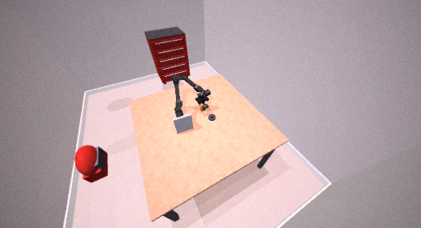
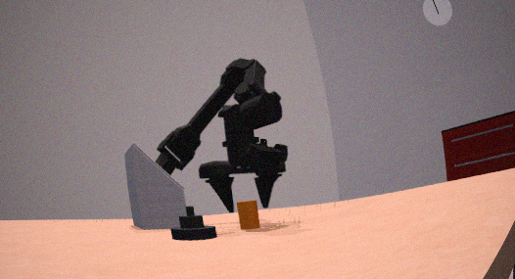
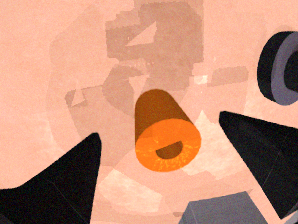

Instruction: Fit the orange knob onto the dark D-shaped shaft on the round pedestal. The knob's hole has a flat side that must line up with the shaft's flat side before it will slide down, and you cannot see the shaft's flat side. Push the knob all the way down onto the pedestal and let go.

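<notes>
Orange knob upright on the desk, beside the pedestal, my tool empty, fingers wide, pointing down above the knob, my arm bent high.

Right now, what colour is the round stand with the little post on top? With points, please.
The round pedestal [image 1: 212, 118] [image 2: 194, 233] [image 3: 266, 70] is dark grey, nearly black; the exterior view shows it best.

Six-joint arm, bending at its raised elbow; tool, pointing downward, fingers standing wide apart, gripping nothing.
</notes>
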You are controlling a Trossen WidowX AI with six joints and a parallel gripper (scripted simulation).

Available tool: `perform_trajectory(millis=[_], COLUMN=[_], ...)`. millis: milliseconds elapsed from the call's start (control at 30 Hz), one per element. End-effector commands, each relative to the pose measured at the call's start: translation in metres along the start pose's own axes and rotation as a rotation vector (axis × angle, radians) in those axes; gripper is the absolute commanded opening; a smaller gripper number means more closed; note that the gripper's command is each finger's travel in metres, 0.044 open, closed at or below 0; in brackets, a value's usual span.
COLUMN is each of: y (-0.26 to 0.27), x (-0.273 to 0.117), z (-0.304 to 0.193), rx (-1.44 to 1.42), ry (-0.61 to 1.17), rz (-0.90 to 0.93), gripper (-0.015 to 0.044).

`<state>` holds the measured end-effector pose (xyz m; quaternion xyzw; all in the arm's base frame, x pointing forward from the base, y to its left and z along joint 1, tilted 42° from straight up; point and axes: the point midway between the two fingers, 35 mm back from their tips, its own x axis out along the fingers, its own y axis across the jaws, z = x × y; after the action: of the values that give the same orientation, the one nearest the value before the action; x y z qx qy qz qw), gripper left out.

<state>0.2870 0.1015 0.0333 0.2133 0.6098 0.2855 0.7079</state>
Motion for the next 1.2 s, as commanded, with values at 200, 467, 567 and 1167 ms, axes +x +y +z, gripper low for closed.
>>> perform_trajectory(millis=[200,467,567,1167], y=[-0.002,-0.001,-0.001,-0.001], x=[0.017,0.030,0.032,0.032], z=[-0.003,-0.004,-0.004,-0.004], rx=[0.012,0.012,0.012,0.012], ry=[0.006,0.006,0.006,0.006], rz=[-0.003,-0.001,0.000,0.000], gripper=[0.0440,0.0440,0.0440,0.0124])
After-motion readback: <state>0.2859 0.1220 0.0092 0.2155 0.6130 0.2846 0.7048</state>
